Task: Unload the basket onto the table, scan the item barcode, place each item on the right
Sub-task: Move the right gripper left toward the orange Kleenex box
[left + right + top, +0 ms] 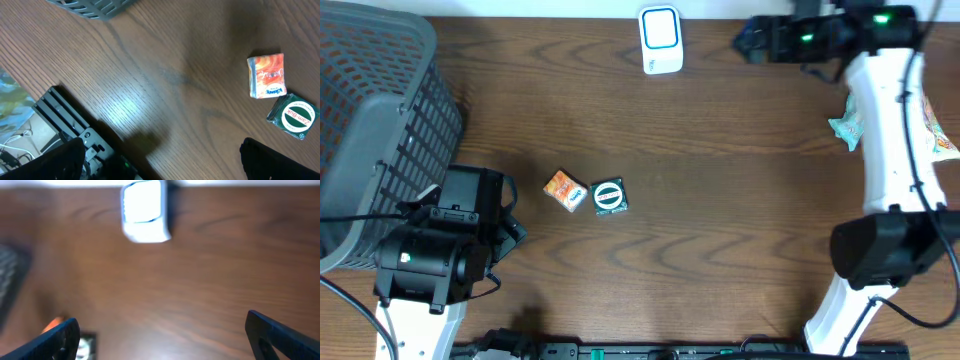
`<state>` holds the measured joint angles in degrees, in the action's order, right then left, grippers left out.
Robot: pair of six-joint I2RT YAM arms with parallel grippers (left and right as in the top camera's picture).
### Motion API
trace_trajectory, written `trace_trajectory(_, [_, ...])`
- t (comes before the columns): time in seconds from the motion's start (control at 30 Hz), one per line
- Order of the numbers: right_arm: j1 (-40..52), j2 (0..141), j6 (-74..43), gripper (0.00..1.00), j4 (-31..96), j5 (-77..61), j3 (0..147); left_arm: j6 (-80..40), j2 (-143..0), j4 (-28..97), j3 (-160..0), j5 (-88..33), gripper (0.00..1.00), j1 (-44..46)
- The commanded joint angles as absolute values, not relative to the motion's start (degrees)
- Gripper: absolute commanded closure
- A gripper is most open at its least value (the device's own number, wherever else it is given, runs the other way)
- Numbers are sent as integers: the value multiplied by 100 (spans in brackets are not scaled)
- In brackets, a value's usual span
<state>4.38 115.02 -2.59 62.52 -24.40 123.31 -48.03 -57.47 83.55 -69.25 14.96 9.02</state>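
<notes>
1. Scanning has not begun: neither item is at the white barcode scanner (660, 40). The orange packet (565, 190) and the green Zam-Buk box (609, 197) lie on the wooden table, well apart from the scanner, on its robot-ward side and a little toward the left arm.
2. The right gripper (750, 40) hovers just beside the scanner on the right arm's side, with its fingers spread wide and nothing between them. The left gripper (510, 215) is farther from the scanner than both items. It too is spread wide and empty.
3. Risks, as I judge them:
   - The two items sit just beside each other, corners almost touching, so closing on one could knock the other askew.
   - Both are low and flat, so a fingertip may scrape the table and slide off.
   - No barcode shows on either upper face. A fingertip covering the code, or the wrong face turned to the scanner, would give no read.
4. Orientation:
   - The orange packet lies flat, its long axis diagonal, with one end angled toward the grey basket.
   - The Zam-Buk box is nearly square, with its round logo facing up, slightly rotated, and has no clear long axis.
</notes>
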Motion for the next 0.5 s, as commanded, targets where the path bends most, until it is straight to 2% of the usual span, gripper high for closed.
trace_trajectory(0.0, [886,11675,-316,1,6285,-2893,12276,-4858,-5721,8372,-7035,1592,3,880])
trace_trajectory(0.47, [2196,12105,-316,1,6110,-2379,12276,-4858,-5721,8372,-7035,1590,2,880])
